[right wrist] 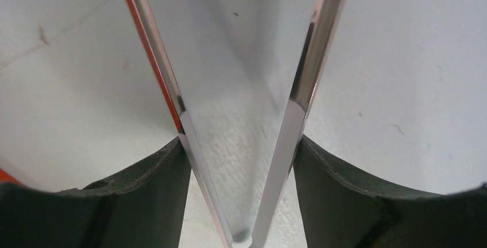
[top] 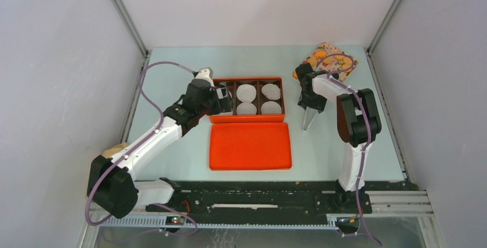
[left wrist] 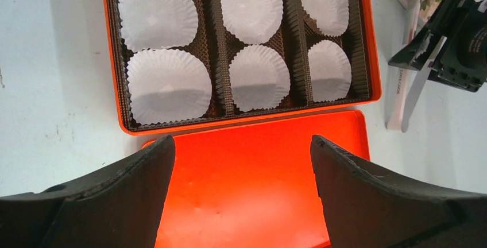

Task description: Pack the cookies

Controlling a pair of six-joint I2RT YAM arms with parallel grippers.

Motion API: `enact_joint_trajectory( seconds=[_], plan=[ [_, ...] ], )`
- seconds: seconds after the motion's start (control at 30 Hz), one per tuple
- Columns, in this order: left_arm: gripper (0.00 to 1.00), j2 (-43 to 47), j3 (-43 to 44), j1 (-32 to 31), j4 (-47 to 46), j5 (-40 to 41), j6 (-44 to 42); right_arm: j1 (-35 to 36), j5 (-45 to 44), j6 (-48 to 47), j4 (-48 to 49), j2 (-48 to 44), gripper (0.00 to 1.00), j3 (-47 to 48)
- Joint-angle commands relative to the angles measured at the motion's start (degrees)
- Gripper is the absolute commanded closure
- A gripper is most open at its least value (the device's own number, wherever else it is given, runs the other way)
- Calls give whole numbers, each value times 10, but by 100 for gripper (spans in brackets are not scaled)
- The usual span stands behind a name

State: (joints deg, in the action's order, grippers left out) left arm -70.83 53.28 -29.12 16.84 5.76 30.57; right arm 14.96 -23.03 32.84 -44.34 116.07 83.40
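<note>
The pale blue-green surface (top: 344, 144) is walled on three sides by white panels. Near its middle lies an open orange box (top: 248, 119), its brown insert split into three compartments with two white paper liners (top: 247, 92) in each. Just nearer than the box, edge to edge with it, the orange lid (top: 250, 146) lies flat. In the far right corner sits a patterned plate (top: 321, 47) carrying orange-golden cookies (top: 343, 60). Right of the box, metal tongs (top: 309, 119) point their tips toward the plate; whether they touch the surface cannot be told.
</note>
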Motion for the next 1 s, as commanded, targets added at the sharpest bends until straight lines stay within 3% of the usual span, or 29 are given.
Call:
enact_joint_trajectory(
  seconds=[0.0,0.23,0.43,0.53,0.7,0.97],
  plan=[
    [8,5,-16,-4,-10,-3,8,22,-80,2,-51,-35,45,-30],
    [8,1,-14,-5,-12,0,7,29,-158,33,-65,-57,45,-27],
    [8,7,-8,-5,-8,13,3,50,-200,6,-58,-103,45,-21],
    [8,3,-2,-5,-7,14,3,54,-173,-37,-37,-118,44,-14],
    [8,-6,25,-5,0,14,10,28,-13,-48,1,-146,43,-23],
    [8,-16,55,-7,7,18,10,40,-16,-67,16,-182,43,-75]
  ],
)
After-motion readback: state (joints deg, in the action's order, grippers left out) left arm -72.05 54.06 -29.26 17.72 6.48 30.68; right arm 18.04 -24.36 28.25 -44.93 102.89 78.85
